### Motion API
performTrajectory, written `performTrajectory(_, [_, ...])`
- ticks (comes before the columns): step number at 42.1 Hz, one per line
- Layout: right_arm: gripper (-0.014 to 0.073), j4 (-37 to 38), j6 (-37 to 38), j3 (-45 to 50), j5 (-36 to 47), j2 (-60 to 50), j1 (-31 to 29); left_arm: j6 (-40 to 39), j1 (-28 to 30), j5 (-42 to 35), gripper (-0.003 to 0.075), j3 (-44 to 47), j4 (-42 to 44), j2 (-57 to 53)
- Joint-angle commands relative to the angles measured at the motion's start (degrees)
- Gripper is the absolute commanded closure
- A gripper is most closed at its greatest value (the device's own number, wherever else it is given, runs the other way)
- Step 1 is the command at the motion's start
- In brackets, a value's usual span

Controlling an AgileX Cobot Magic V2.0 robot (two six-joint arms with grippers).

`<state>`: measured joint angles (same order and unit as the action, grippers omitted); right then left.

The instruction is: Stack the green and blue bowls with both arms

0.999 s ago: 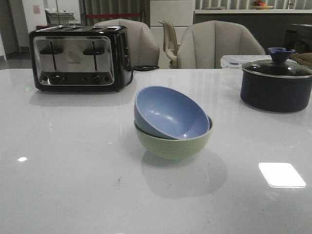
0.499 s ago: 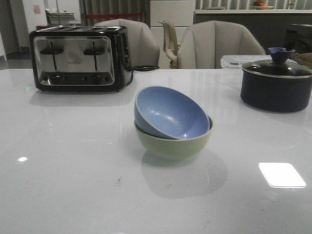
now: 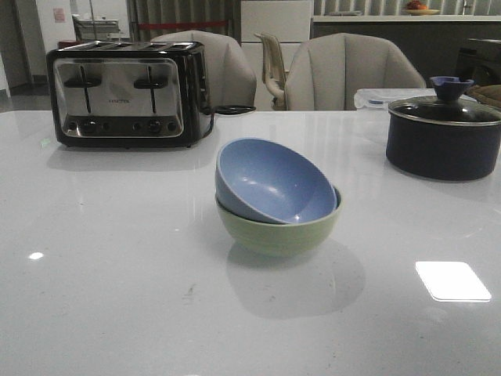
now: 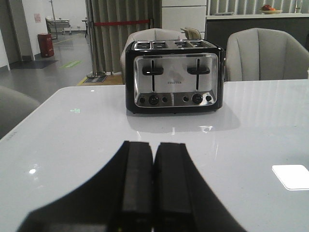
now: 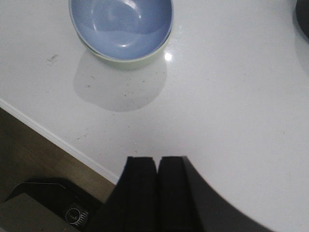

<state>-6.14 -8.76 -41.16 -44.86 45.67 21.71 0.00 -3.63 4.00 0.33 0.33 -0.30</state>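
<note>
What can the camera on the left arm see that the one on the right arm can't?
Only the left wrist view shows the toaster, the chairs behind it, such as the grey chair, and the room beyond, with the left gripper shut and empty.

Only the right wrist view shows the blue bowl sitting in the green bowl, the table's near edge and the floor below, with the right gripper also shut and empty.

Both show the white table with a shut gripper over it.
</note>
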Motion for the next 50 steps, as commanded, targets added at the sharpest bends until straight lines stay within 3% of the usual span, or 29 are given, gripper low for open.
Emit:
performTrajectory(1, [0.0559, 0.1, -0.6, -1.5, 3.2, -0.3, 0.0, 1.9, 0.2, -5.6, 0.0618, 1.2, -2.2, -1.3])
performTrajectory(44, [0.0559, -0.2, -0.6, -1.0, 3.4, -0.8, 0.0, 1.8, 0.2, -5.6, 0.0618, 1.2, -1.7, -1.2])
performTrajectory(50, [0.0559, 2.8, -0.6, 4.0, 8.5, -9.0, -5.2, 1.8, 0.2, -5.6, 0.0618, 1.2, -1.7, -1.2])
